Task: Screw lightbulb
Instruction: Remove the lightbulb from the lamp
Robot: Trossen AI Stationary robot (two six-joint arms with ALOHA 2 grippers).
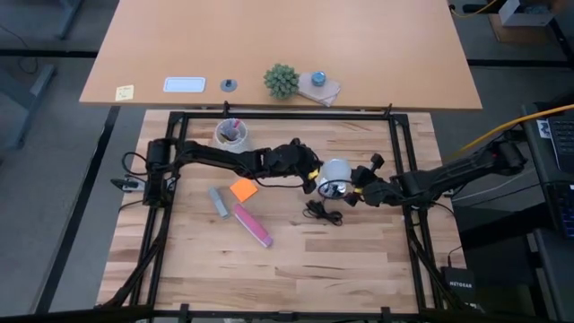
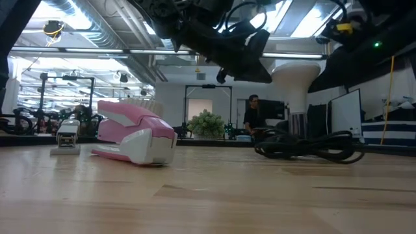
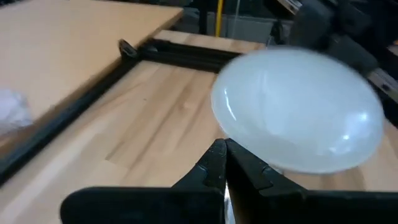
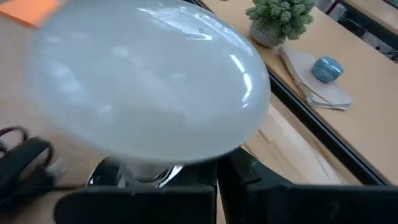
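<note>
table [image 1: 359, 269]: pale wood inside a black frame; both arms meet near its middle, so the work happens there, clear of the clutter to the left.
left arm: reaches in from the left, its left gripper [image 1: 313, 177] right against the bulb's side; fingers [image 3: 214, 165] pressed together, tips at the bulb's edge, holding nothing.
right arm: comes in from the right, its right gripper [image 1: 359, 192] down beside the socket; the fingers are closed, and whether they pinch the socket or the cord cannot be told.
lightbulb [image 1: 334, 172]: white, frosted, standing round end up on the socket between the two grippers; its neck goes down into the metal, how far threaded is hidden.
socket [image 4: 134, 173]: shiny metal, only its rim visible under the glass in the right wrist view.
cord [image 1: 323, 213]: black, coiled on the table just in front of the bulb.
step in hand: turning the bulb into the socket, by my reading.
doing it well: keep the bulb upright so the threads do not cross; steady the socket with the right side; with closed fingers the left can only nudge the glass round, so push lightly and tangentially, stopping when it resists.
risk: a sideways shove may tip bulb and socket over; mind the cord.
</note>
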